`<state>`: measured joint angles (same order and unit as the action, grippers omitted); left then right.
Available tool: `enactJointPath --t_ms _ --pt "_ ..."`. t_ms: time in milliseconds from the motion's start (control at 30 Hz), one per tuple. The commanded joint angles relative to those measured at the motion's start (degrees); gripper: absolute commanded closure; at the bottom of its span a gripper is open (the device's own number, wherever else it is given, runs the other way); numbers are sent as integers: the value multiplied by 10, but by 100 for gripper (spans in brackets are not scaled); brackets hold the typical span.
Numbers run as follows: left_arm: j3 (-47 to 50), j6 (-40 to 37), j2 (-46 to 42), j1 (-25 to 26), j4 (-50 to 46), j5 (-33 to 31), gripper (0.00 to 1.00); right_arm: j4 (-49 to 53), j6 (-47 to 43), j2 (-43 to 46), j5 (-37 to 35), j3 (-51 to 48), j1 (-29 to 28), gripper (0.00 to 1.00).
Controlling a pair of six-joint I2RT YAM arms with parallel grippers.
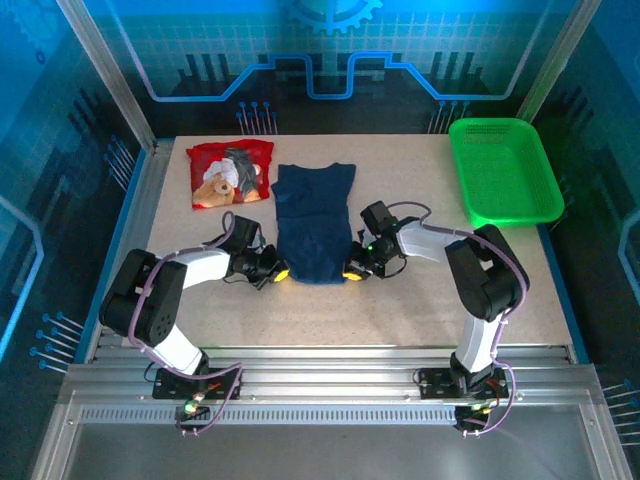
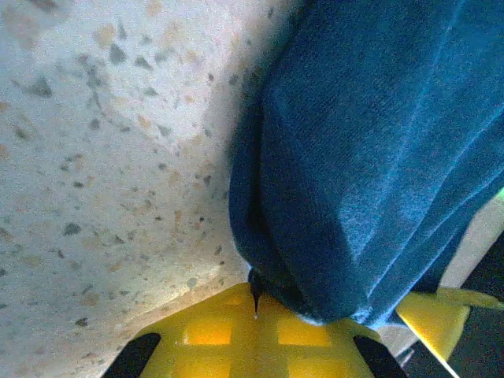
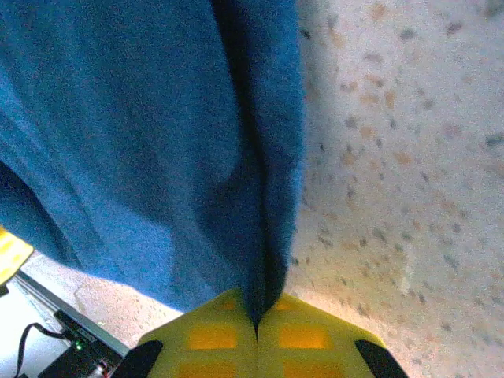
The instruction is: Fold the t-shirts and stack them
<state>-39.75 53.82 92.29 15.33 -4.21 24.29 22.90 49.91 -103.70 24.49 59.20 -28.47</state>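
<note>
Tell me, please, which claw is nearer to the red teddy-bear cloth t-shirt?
Left. The left claw pinches the navy blue cloth t-shirt at its near corner toward the red t-shirt; the right claw, the opposite near corner.

The folded shirt lies far left on the table, spread shirt right of it, basket far right

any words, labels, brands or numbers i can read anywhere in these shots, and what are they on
No text can be read.
On the red t-shirt: a teddy-bear picture, no legible lettering.
On the navy t-shirt: plain blue cloth, no lettering.
On the back wall: blue line and gear graphics, no words.
On the green basket: no label visible.
</note>
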Motion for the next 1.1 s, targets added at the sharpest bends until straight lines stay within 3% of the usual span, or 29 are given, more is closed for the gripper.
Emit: enactJointPath --t_ms 0,233,433,700,833,1067 --pt "1 -27 -39 1 -11 -24 100 15 -2 33 2 -18 -10 100" --pt "79 -59 -166 5 -102 -32 100 31 18 87 -14 -62 -41 100" --pt "158 -38 -338 21 -194 -25 100 85 52 158 -38 -99 -102 100" --pt "145 12 -552 72 -384 -9 100 161 129 263 -79 -119 -199 100" --pt "102 13 -568 73 -425 -4 100 188 139 299 -84 -101 -204 100" --pt "6 -9 -455 70 -362 13 100 236 99 292 -97 -18 -172 100"
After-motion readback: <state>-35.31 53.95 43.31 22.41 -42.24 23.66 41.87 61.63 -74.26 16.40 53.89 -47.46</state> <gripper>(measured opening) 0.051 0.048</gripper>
